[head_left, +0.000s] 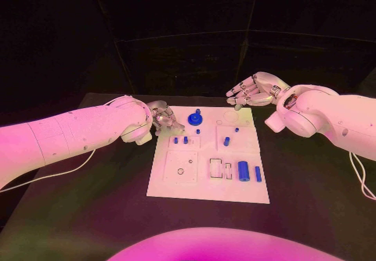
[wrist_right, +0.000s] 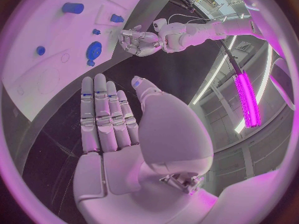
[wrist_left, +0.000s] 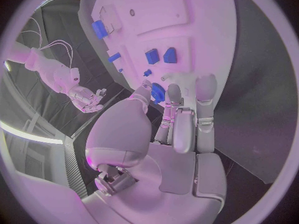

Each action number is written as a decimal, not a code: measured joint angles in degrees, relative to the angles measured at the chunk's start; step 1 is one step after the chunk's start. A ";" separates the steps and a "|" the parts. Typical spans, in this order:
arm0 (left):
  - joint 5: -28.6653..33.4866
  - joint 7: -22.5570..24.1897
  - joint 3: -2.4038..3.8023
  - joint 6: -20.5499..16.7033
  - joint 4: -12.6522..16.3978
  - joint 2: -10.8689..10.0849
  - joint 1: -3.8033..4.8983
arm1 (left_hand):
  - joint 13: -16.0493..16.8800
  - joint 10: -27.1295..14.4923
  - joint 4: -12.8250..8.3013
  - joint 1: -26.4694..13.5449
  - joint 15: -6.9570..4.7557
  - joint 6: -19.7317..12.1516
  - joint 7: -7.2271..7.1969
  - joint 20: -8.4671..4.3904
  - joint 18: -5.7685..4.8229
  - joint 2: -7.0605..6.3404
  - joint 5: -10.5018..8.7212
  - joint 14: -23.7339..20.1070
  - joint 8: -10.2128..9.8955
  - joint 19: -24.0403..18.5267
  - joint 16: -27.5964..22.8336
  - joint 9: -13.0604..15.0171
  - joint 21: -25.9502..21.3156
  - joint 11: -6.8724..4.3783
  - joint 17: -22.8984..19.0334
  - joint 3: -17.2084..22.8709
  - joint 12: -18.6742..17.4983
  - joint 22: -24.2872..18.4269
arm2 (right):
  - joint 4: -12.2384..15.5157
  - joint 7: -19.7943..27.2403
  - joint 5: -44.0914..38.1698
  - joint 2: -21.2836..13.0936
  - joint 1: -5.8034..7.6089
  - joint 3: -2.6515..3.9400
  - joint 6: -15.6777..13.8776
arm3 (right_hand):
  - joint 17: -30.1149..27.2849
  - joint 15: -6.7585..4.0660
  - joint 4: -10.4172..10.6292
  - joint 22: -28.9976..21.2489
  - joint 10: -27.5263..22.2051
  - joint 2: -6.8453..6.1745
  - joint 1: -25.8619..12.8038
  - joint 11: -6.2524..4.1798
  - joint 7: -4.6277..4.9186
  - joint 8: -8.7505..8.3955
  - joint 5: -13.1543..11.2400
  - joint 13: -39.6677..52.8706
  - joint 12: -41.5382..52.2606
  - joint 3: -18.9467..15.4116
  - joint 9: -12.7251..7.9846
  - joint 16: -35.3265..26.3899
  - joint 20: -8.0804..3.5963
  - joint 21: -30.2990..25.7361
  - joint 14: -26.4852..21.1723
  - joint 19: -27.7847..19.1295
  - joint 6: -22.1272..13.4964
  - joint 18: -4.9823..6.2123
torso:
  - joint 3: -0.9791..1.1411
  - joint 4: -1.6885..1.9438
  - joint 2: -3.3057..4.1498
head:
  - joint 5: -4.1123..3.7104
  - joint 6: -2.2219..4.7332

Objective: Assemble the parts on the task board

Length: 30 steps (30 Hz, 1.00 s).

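Note:
The white task board lies in the middle of the black table. A round blue part stands near its far edge, with small blue pegs behind the middle. A thick blue cylinder and a thin blue bar lie at the near right. My left hand hovers at the board's far left edge, fingers apart and holding nothing. The round part lies just beyond the left hand. My right hand floats past the far right corner, and in the right wrist view this hand is flat and holds nothing.
Two small blue pieces sit in a recess on the board's left half. A thin white cable trails over the table under the left arm. Bare black table surrounds the board.

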 measured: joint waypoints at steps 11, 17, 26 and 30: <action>0.48 19.62 -0.29 -1.94 -3.23 4.44 0.00 | -18.28 -6.83 -10.23 13.74 2.98 4.46 2.60 3.52 0.96 -0.99 0.51 -19.35 -13.38 -8.38 -26.96 -14.21 -14.50 3.44 -30.25 10.07 -18.48 -10.38 | -0.26 0.05 0.00 0.16 0.00 0.00 -0.01 | 0.00 0.00 0.00 0.00 0.00 0.00 0.00 0.00 0.00 0.00 0.00 -0.06 0.00 0.00 0.00 0.00 0.00 0.00 0.00 0.00 0.00 0.00 | -0.07 -0.06 0.05 | -0.59 0.99; -6.11 24.53 -1.08 -2.23 -6.57 7.16 0.00 | -25.20 -4.23 -9.91 10.57 2.80 8.05 2.50 3.30 1.00 -3.56 0.18 -9.81 -18.76 -2.35 -15.58 -19.32 -13.15 3.33 -21.71 9.75 -23.91 -10.33 | -0.30 0.11 0.00 0.31 -0.03 0.00 -0.01 | 0.00 0.00 0.00 0.01 0.00 0.00 0.00 0.00 0.00 0.00 0.00 -0.06 0.00 0.00 0.00 0.00 0.00 0.00 0.00 0.00 0.00 -0.01 | -0.07 -0.14 0.07 | -0.94 1.28; -15.22 24.81 -1.99 -1.74 -10.75 10.85 -0.02 | -28.97 -5.08 -8.87 9.81 2.50 10.08 2.46 2.94 0.99 -3.90 0.18 -0.85 -21.52 4.91 -3.00 -22.25 -7.58 3.54 -8.38 5.53 -25.46 -6.30 | -0.20 0.16 0.00 0.34 -0.03 0.00 -0.03 | 0.00 0.00 0.00 -0.07 -0.21 0.00 0.00 -0.21 0.00 0.00 0.00 -0.05 0.00 0.00 0.00 0.00 0.00 0.00 0.00 0.00 0.00 0.00 | -0.05 -0.14 0.08 | -1.22 1.33; -18.47 23.96 -2.18 -1.26 -11.96 11.87 -0.03 | -30.11 -4.16 -8.85 10.25 2.18 11.23 2.17 2.57 0.09 -3.46 0.18 1.02 -22.20 7.83 -0.14 -23.03 -1.88 3.26 -5.01 4.74 -25.46 -0.64 | -0.20 0.16 0.00 0.43 -0.03 0.00 -0.05 | 0.00 0.00 0.00 -0.06 -0.21 0.00 0.00 -0.21 0.00 0.00 0.00 -0.05 0.00 0.00 0.00 0.00 0.00 0.00 0.00 0.00 0.00 0.00 | -0.04 -0.14 0.07 | -1.27 1.29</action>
